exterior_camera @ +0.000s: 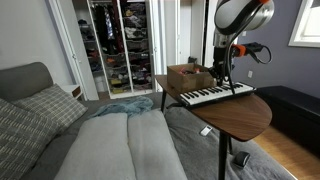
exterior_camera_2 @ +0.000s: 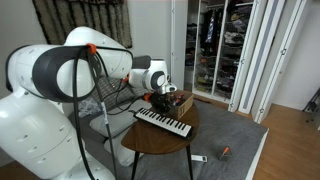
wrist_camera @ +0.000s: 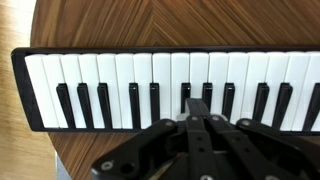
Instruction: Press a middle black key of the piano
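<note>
The piano (wrist_camera: 150, 75) was seen stretched across a wooden table (wrist_camera: 160, 20), with the closed gripper (wrist_camera: 195, 113) held close by a middle black key (wrist_camera: 186, 98).

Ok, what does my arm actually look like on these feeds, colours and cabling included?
The arm is built of bulky, rounded, glossy white shells with dark grey sections at the joints. A thin orange ring marks one joint, and thin dark cables run loose alongside in an exterior view. The jaws are matte black: flat linkage bars with round pivot bolts, seen in the wrist view.
</note>
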Robot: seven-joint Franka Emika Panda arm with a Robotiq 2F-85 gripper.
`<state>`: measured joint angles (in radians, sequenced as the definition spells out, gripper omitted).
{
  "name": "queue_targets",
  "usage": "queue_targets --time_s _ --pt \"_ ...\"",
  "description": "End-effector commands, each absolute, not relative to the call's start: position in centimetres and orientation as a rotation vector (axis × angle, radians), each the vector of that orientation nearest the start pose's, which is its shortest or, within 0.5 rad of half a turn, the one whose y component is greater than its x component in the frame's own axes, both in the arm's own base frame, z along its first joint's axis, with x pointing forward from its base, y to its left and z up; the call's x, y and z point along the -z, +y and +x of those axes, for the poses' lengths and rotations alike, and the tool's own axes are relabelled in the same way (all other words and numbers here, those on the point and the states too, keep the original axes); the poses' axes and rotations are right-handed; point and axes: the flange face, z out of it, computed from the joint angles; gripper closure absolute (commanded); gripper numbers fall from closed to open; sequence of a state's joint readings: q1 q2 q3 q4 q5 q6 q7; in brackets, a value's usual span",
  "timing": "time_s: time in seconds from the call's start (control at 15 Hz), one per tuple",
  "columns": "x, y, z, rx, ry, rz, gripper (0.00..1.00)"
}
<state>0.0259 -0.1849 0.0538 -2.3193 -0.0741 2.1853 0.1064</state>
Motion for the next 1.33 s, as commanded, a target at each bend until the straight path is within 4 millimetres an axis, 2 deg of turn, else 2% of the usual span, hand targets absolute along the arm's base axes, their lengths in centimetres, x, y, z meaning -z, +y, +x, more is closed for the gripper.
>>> queue_targets --time_s 0.0,1.27 --pt "-41.4 3.1 48.6 0.120 -0.046 -3.213 1.00" --pt "-39.9 2.7 49.0 0.132 -0.088 -3.186 1.00"
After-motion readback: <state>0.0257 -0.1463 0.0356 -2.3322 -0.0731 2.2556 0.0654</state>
